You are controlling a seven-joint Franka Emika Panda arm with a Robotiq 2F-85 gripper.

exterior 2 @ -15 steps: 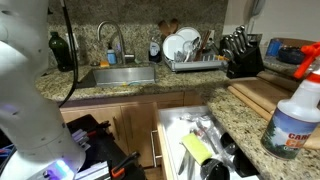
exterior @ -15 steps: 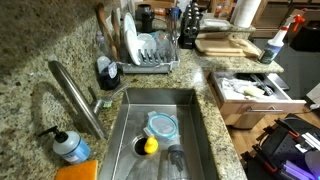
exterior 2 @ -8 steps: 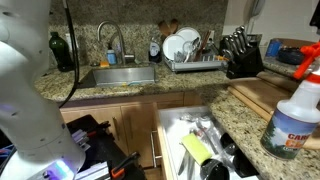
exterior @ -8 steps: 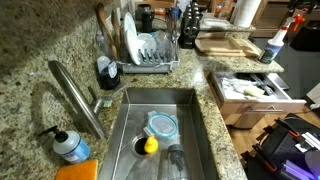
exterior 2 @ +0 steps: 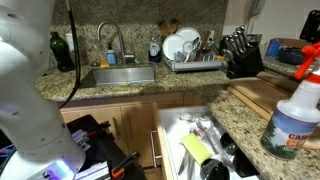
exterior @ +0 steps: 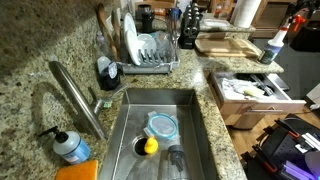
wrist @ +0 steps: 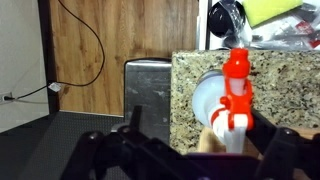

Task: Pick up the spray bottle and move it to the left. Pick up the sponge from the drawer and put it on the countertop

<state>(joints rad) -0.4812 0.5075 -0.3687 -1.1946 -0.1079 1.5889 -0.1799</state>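
Wrist view: looks onto the spray bottle (wrist: 218,98), white body with a red trigger head, upright on the speckled granite tabletop (wrist: 295,95), close to its edge. Claw (wrist: 200,150) at the bottom of the frame, spread wide, a dark finger (wrist: 132,140) out to either side of the bottle. Nothing gripped; no contact with the bottle to be made out. Yellow-green sponge (wrist: 272,10) in the top right corner, just beside shiny metal utensils (wrist: 225,15). Past the tabletop edge, the wood floor (wrist: 130,30) with a loose black cable (wrist: 95,50) lying across it.

In both exterior views:
- Spray bottle (exterior: 274,44) (exterior 2: 293,115) upright at the end of the tabletop, just beside a wooden cutting board (exterior: 225,44) (exterior 2: 262,95).
- Drawer (exterior: 285,100) (exterior 2: 160,140) pulled open below that stretch of tabletop, full of utensils.
- Steel sink (exterior: 115,130) (exterior 2: 120,75) with a curved faucet (exterior: 75,95) (exterior 2: 112,40).
- Dish rack (exterior: 150,55) (exterior 2: 195,55) with white plates next to the sink.

In an exterior view:
- Sponge (exterior 2: 195,148) lying inside the drawer among the utensils.
- Round lidded container (exterior: 162,125) and a small yellow object (exterior: 150,145) in the sink basin.
- Blue soap dispenser (exterior: 70,145) near the faucet base.
- Knife block (exterior 2: 240,55) well along the tabletop from the bottle.
- White robot arm (exterior 2: 25,80) filling one side of the frame.
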